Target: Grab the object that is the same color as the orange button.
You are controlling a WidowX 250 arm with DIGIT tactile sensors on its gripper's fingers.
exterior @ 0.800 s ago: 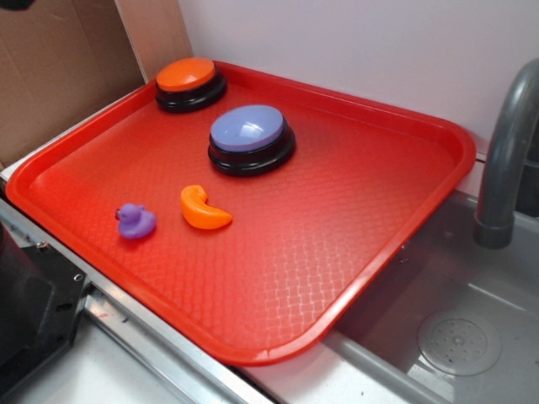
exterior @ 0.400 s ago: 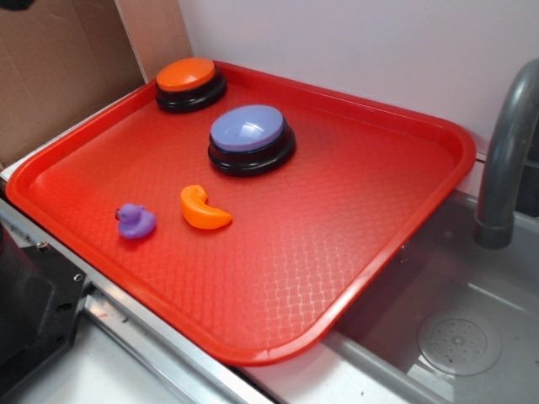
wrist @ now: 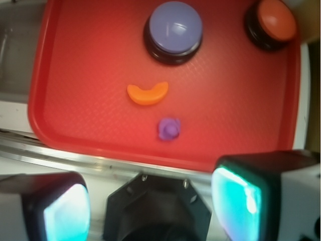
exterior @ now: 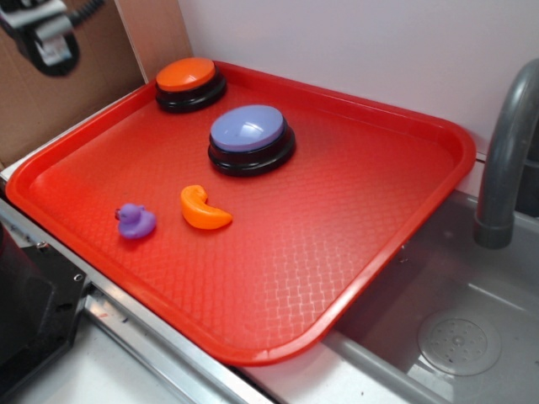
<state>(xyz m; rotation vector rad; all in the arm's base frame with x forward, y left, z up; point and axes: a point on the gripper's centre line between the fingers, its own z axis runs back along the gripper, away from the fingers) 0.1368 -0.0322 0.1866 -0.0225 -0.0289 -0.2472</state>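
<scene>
Seen from the exterior camera, the orange crescent toy (exterior: 204, 209) lies on the red tray (exterior: 362, 219) beside a purple duck (exterior: 135, 221), below the lavender button (exterior: 250, 139) and the orange button (exterior: 189, 82) in the far corner, while part of the robot arm (exterior: 46, 34) shows at top left. From the wrist camera, the gripper (wrist: 150, 203) hangs above the tray's near edge, its fingers (wrist: 239, 201) spread wide and holding nothing, the crescent well apart from them near the tray's middle.
</scene>
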